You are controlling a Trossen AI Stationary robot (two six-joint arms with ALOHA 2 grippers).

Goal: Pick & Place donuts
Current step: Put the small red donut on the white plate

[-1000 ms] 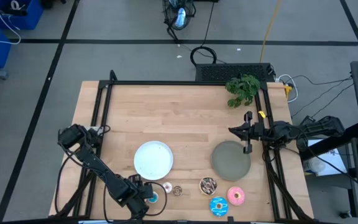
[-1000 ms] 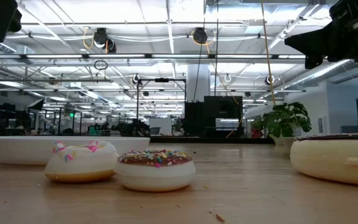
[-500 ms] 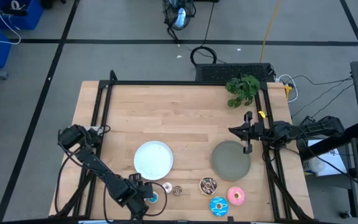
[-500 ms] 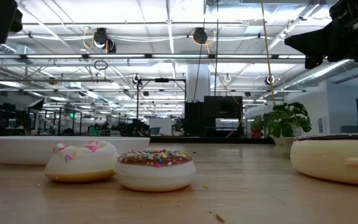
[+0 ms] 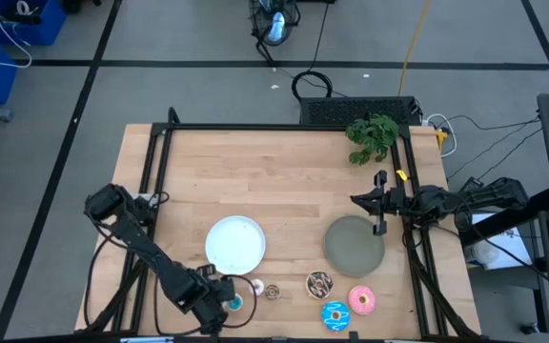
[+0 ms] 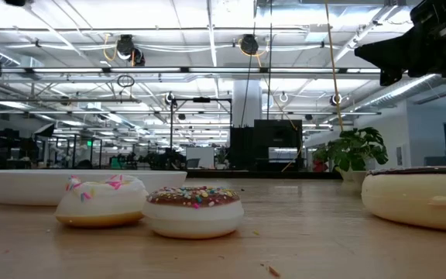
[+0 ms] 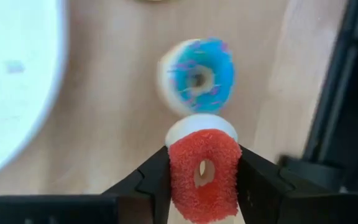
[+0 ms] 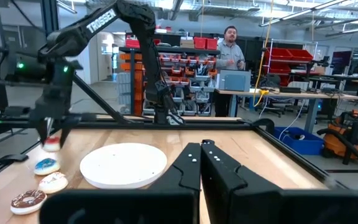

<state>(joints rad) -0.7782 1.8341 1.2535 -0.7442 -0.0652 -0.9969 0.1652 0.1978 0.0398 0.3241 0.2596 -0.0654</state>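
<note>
My left gripper [image 5: 219,301] hangs near the table's near edge, shut on a tiny red donut [image 7: 204,174]. A tiny blue donut [image 7: 197,74] lies flat on the wood right below it. In the high view, a tiny white donut [image 5: 256,287] and a tiny brown one [image 5: 273,292] lie to its right. Further right lie a chocolate-sprinkled donut [image 5: 320,282], a pink one [image 5: 361,300] and a larger blue one [image 5: 335,315]. My right gripper [image 5: 380,206] waits shut above the grey plate's [image 5: 355,246] far right rim. My left gripper pinches the red donut between its two fingers [image 7: 157,180], which sit on opposite sides of the ring's outer rim [image 7: 176,174]. They come from above, pointing down. The right wrist view shows the donut [image 8: 51,145] lifted clear, above the blue one [image 8: 46,165].
A white plate [image 5: 235,244] lies just beyond the left gripper, the grey plate to its right. A potted plant [image 5: 373,136] stands at the far right corner. Black frame rails [image 5: 151,181] run along the table's sides. A person [image 8: 230,43] stands in the room beyond.
My left arm has risen: in the low view its dark bulk at the upper left has moved up and mostly out of the picture. In the high view its elbow has shifted slightly left, with the gripper staying over the tiny blue donut.
</note>
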